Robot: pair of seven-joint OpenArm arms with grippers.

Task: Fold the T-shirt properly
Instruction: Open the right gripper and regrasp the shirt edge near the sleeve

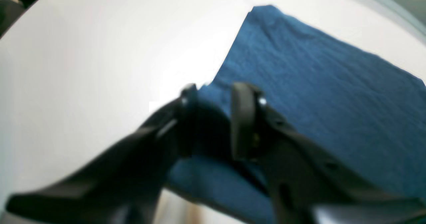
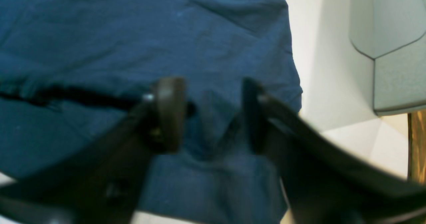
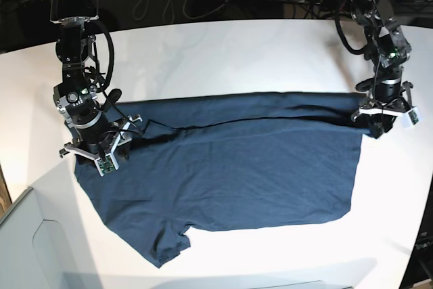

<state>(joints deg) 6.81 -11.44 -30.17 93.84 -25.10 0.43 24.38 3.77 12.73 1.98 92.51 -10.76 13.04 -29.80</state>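
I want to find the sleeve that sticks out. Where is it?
In the base view the sleeve pokes out at the bottom left of the T-shirt, on the white table, near the grey bin.

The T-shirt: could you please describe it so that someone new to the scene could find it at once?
Start at the round white table seen from the base camera. The T-shirt is the big dark navy cloth spread across its middle, one short sleeve pointing to the near edge. It is the only cloth there, reaching from the right gripper to the left gripper.
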